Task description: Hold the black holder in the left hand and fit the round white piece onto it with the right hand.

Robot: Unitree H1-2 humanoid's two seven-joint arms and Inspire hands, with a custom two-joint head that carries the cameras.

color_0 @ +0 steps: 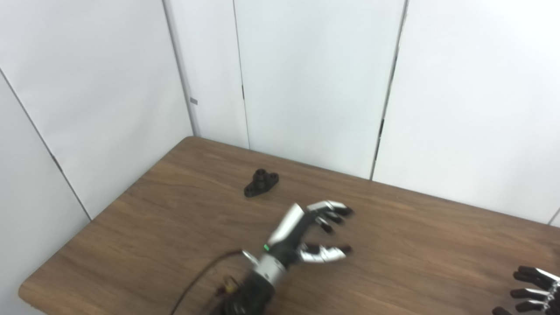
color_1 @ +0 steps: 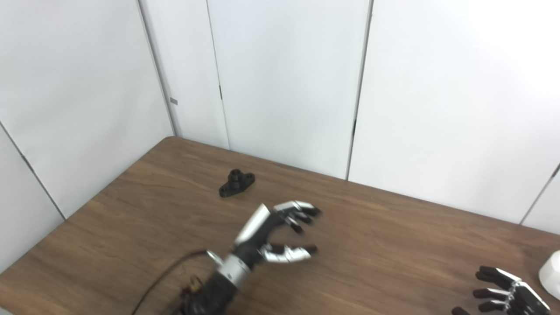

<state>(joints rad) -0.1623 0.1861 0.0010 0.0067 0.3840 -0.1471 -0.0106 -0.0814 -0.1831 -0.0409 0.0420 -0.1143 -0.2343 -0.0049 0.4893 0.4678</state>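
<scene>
The black holder (color_0: 261,182) lies flat on the brown table, toward the far left corner, with its short post pointing up. My left hand (color_0: 306,234) hovers over the table's middle, nearer to me and right of the holder, open with fingers and thumb spread and nothing between them. Only part of my right hand (color_1: 503,293) shows at the bottom right corner; its fingers are apart and hold nothing. The round white piece (color_1: 552,274) stands at the right edge of the right eye view, just right of that hand and cut off by the frame.
White wall panels (color_0: 306,78) rise close behind the table's far edge and along its left side. The table (color_0: 415,245) has a rounded far-left corner. A dark cable (color_0: 197,278) trails from my left wrist toward the bottom edge.
</scene>
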